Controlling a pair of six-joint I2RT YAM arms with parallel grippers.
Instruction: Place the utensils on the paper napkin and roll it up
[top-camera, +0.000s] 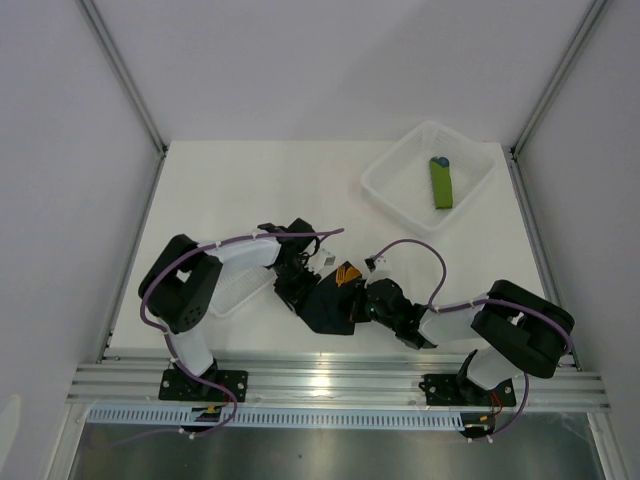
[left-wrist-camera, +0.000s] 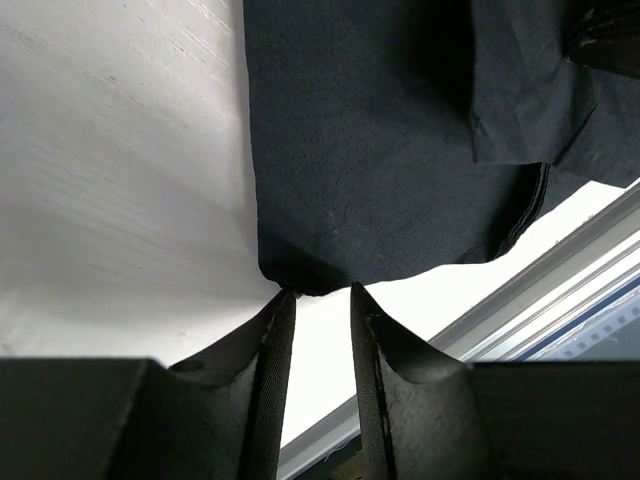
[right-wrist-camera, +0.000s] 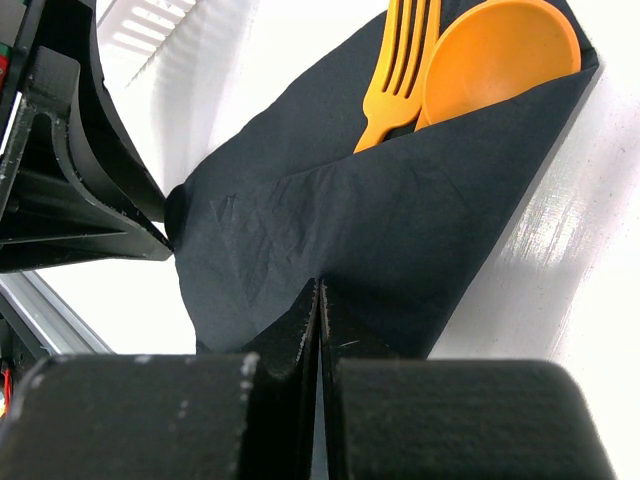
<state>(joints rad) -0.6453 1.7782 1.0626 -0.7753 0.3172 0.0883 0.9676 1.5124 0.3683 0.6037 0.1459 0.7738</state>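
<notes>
The black paper napkin lies near the table's front edge, one flap folded over the utensils. An orange fork and an orange spoon stick out of the fold; their handles are hidden under the paper. My left gripper is open, and its fingertips just touch a corner of the napkin, with bare table showing in the gap. That same gripper sits at the napkin's left side. My right gripper is shut, its tips resting on the folded flap, at the napkin's right in the top view.
A clear plastic bin at the back right holds a green rolled bundle with a blue tip. A white ribbed tray lies under the left arm. The aluminium rail runs just in front of the napkin.
</notes>
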